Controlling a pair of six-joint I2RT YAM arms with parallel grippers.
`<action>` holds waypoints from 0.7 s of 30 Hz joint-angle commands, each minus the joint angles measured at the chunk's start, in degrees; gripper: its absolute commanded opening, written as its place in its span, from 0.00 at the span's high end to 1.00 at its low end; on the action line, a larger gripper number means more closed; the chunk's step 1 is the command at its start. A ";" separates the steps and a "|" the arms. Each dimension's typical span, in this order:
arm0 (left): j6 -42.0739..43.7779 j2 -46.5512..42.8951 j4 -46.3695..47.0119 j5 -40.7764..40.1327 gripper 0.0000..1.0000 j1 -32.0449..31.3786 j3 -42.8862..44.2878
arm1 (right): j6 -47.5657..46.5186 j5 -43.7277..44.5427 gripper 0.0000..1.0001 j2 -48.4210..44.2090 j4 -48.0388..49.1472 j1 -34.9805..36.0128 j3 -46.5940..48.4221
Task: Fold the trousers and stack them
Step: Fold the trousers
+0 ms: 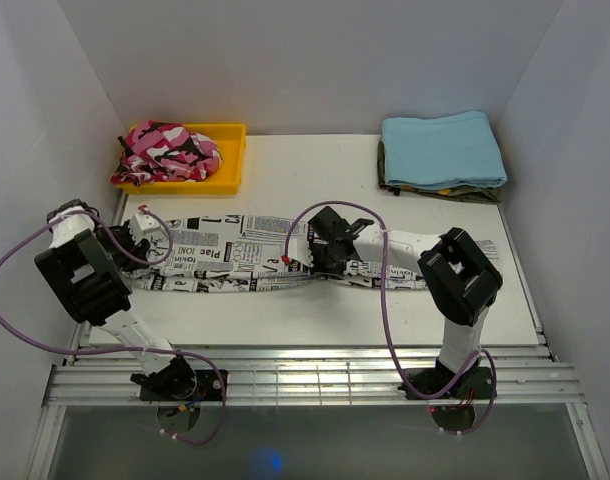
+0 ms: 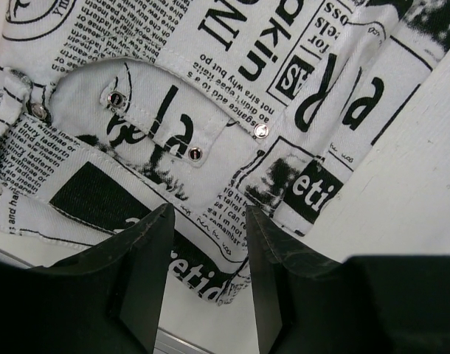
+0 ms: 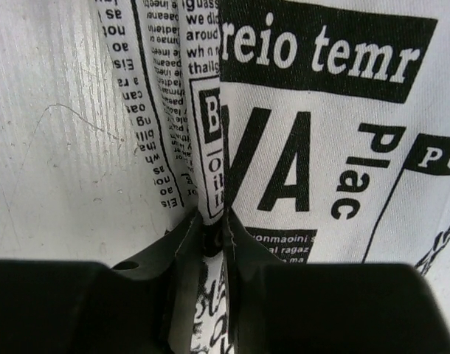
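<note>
Long white fabric trousers (image 1: 235, 265) printed with black newspaper-style text are lying stretched lengthwise across the middle of the white table (image 1: 285, 160), with the waistband end at the left. The left gripper (image 2: 208, 215) is sitting at the riveted pocket area with its jaws about half open; whether its fingertips are touching the cloth cannot be told. The right gripper (image 3: 210, 221) is pinching a raised fold of the trousers near their middle, jaws closed narrowly on the fabric.
</note>
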 commanded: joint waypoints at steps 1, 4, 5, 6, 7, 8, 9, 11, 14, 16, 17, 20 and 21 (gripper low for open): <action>3.55 -0.18 0.00 1.69 0.46 0.48 1.49 | -0.73 0.58 0.78 -0.29 -3.04 0.05 1.51; 5.14 0.08 -0.18 0.99 0.44 0.48 0.53 | -0.64 -0.03 0.75 0.24 -3.56 0.05 2.12; 6.71 0.00 -0.09 0.81 0.42 0.48 0.18 | -0.47 -0.30 0.71 0.33 -3.91 0.05 2.39; 7.16 0.09 0.08 0.90 0.41 0.48 -0.17 | -0.29 -0.39 0.64 0.42 -4.35 0.05 2.57; 7.34 0.09 0.87 0.99 0.40 0.48 -0.61 | -0.29 -0.65 0.63 0.24 -4.62 0.05 2.65; 7.25 0.26 1.05 1.16 0.40 0.48 -0.62 | -0.46 -0.91 0.63 0.24 -4.71 0.05 2.66; 7.34 0.44 1.05 1.34 0.40 0.48 -0.53 | -0.73 -1.09 0.62 0.07 -4.88 0.05 2.66; 7.08 0.96 1.14 1.43 0.40 0.48 -0.27 | -1.16 -1.70 0.62 -0.11 -5.32 0.05 3.00; 7.08 0.79 1.05 1.52 0.40 0.39 -0.35 | -1.34 -2.93 0.62 0.42 -6.64 0.05 4.14; 7.08 0.62 1.05 1.60 0.40 0.48 -0.35 | -1.52 -4.42 0.61 0.59 -7.60 0.05 4.67; 7.16 0.44 1.05 1.69 0.40 0.39 -0.44 | -1.34 -4.95 0.60 0.59 -7.96 0.05 5.20; 7.51 0.17 0.96 1.60 0.40 0.39 -0.70 | -1.34 -5.93 0.57 0.77 -9.19 0.05 6.61; 7.60 0.17 0.96 1.78 0.40 0.39 -0.79 | -1.26 -5.93 0.57 0.86 -9.19 0.05 6.78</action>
